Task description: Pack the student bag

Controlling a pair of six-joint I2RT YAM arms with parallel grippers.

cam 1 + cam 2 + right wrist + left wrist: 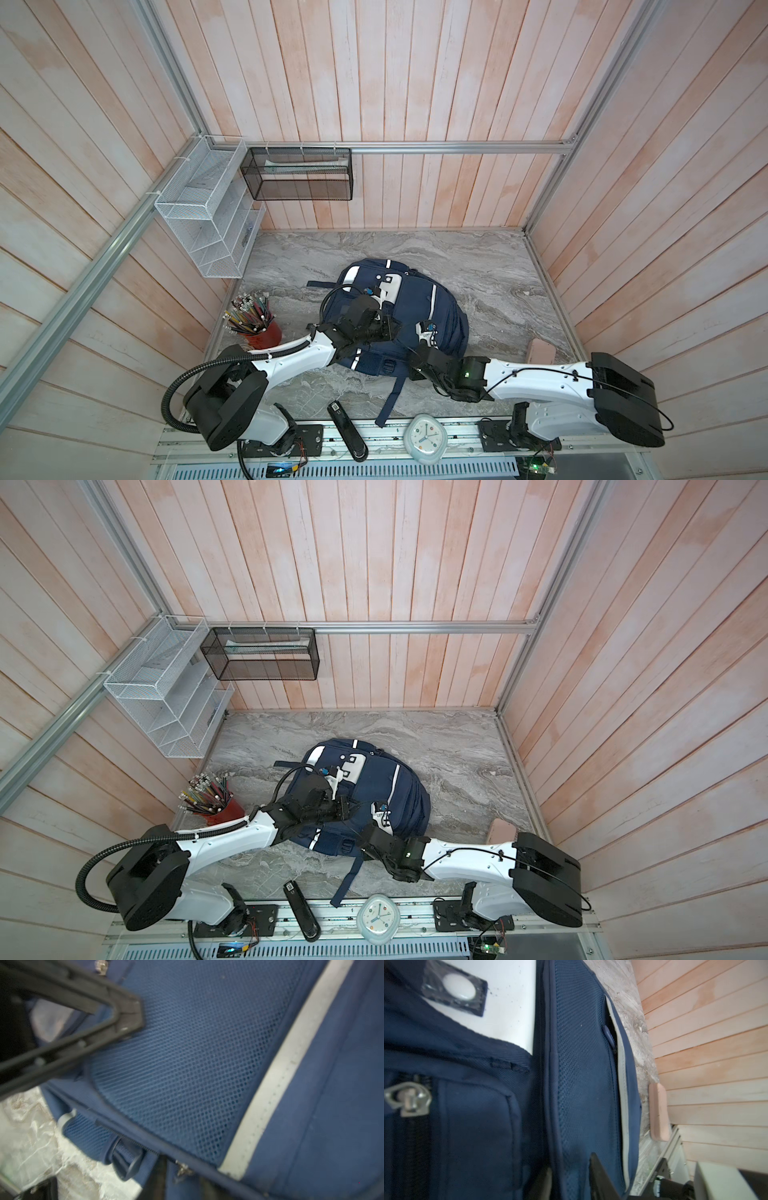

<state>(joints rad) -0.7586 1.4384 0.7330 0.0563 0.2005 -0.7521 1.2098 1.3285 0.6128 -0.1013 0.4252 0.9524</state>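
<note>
Lying flat in the middle of the marble tabletop, the student bag is front face up, with its white flap pocket toward the back wall and one strap trailing to the near edge.

The left gripper is down on the bag just beside the white flap. In the left wrist view its fingers sit close-set on either side of a ridge of blue mesh fabric. Can't tell if they actually pinch it.

The right gripper is on the bag's near right part. In the right wrist view its fingers are at the frame edge and blurred, with a metal zip puller just beside them. Can't tell whether they are together, apart or clamped.

- Red cup full of pencils: left of the bag, apart from it.
- Black stapler and white clock: at the near edge.
- Pink block: right of the bag, near the right wall.
- White wire rack and black mesh basket: hung on the frame at the back left.
</note>
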